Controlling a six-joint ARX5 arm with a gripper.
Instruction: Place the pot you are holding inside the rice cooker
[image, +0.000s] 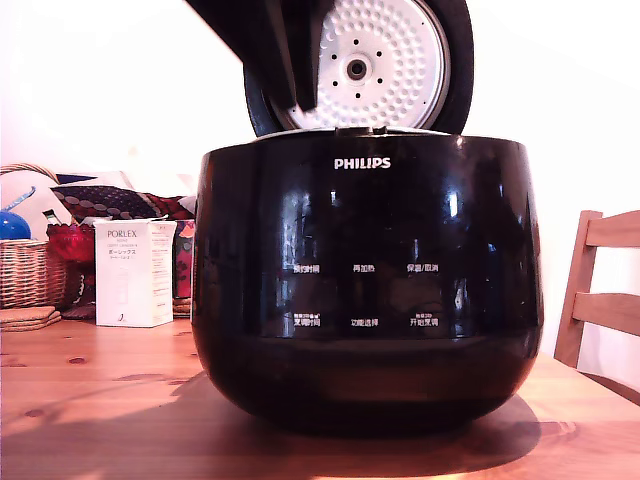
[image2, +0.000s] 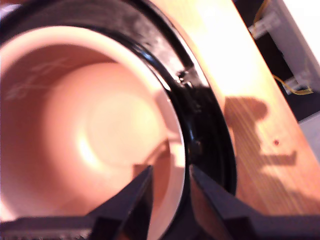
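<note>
Above the pot (image2: 90, 125) rim inside the rice cooker (image: 365, 290), tool (image2: 170, 192).

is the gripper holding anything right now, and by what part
No. The gripper is above the pot's flared rim, its fingers apart and clear of the wall, with the pot sitting low inside the rice cooker.

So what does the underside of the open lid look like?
A white-silver round plate covered in small dimples, with a few dark holes around a central hub; clearest in the exterior view.
</note>
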